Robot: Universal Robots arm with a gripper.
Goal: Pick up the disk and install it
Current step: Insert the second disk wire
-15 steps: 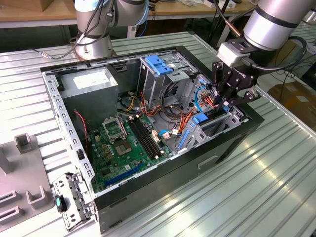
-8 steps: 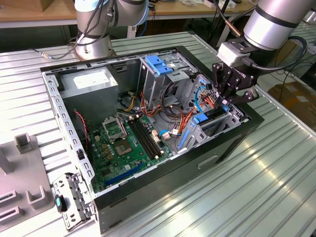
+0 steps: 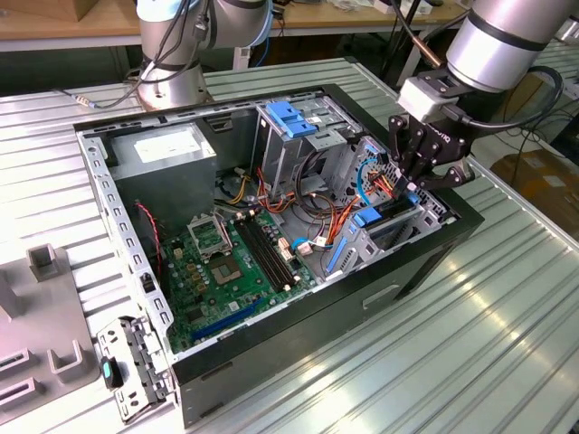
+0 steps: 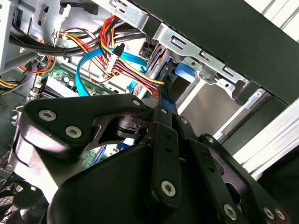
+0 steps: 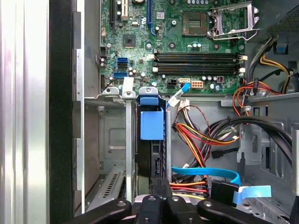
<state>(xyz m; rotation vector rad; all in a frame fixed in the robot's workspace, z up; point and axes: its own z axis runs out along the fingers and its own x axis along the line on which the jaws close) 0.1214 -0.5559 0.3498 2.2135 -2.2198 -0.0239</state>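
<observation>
The disk stands on edge in a slot of the metal drive bay at the corner of the open computer case. It shows a bright blue tab at its far end and a dark body behind that. In the exterior view the disk lies at the case's right end, under my gripper. My gripper is at the disk's near end with its black fingers drawn together on it. In the second wrist view the gripper points along the disk toward the blue tab.
Bundles of red, yellow and orange wires and flat blue cables lie right beside the bay. The green motherboard covers part of the case floor. A tall grey cage with a blue latch stands behind. A grey fixture sits at the exterior view's left.
</observation>
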